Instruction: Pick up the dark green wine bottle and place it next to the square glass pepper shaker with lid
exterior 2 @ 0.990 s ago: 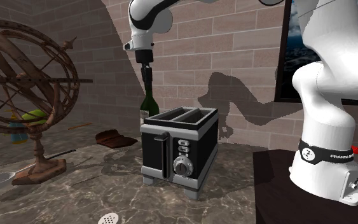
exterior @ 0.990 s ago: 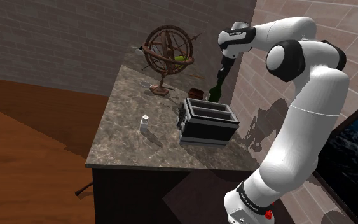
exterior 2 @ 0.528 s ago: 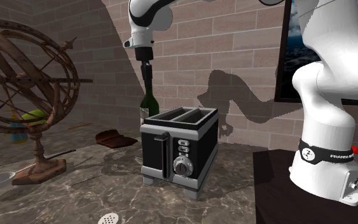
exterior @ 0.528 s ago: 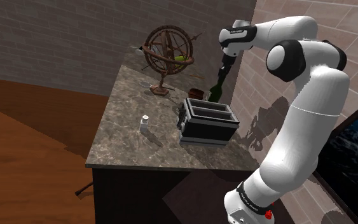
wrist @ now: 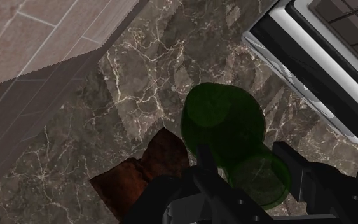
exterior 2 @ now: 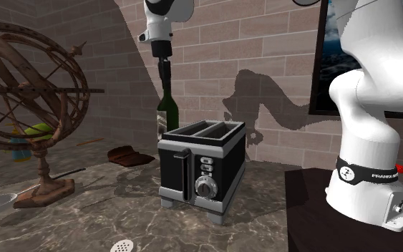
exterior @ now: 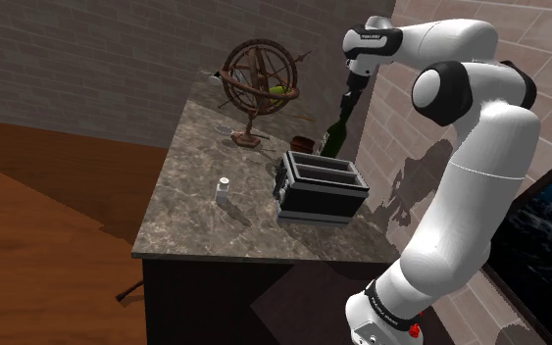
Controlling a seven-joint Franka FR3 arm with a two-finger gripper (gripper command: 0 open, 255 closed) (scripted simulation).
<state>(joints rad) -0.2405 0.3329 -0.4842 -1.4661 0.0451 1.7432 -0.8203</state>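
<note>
With the pincer (exterior 2: 164, 70) clamped on the bottle (exterior 2: 166, 118) neck, lift vertically until its base clears the toaster (exterior 2: 201, 168) alongside.

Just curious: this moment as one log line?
jaws: shut on wine bottle neck | pose: upright behind toaster | pepper shaker: untouched

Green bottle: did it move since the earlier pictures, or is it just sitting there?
The dark green glass wine bottle went up. The black pincer, gripping its neck all along, lifted it straight up behind the black and silver toaster. The toaster, the brown ringed globe and the small pale shaker stayed put.
</note>
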